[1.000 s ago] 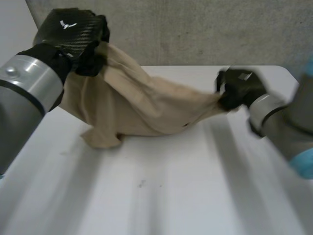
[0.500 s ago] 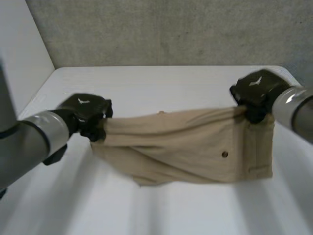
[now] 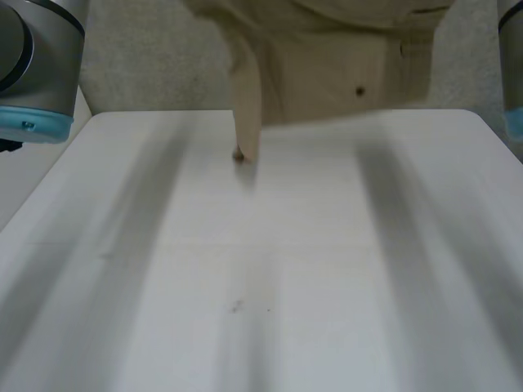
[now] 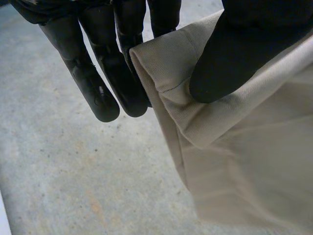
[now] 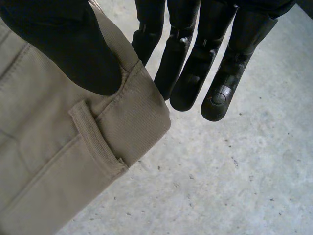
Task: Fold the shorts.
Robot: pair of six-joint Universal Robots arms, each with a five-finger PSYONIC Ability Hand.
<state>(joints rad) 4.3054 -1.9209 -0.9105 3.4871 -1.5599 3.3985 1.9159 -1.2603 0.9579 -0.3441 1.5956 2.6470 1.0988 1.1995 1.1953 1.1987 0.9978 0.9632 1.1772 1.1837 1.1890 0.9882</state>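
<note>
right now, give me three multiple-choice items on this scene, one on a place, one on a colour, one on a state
1. Where are the shorts relative to the white table?
A. Spread flat on it
B. Held up, hanging above its far edge
C. Bunched at its near edge

2. What colour are the shorts?
A. Beige
B. Navy
C. Red

3. What is the left hand doing?
A. Lying open, off the cloth
B. Pinching a shorts edge between thumb and fingers
C. Curled shut, holding nothing

Answers:
1 B, the head view shows the cloth hanging from above.
2 A, every view shows beige fabric.
3 B, its wrist view shows the thumb pressing the edge against the fingers.
</note>
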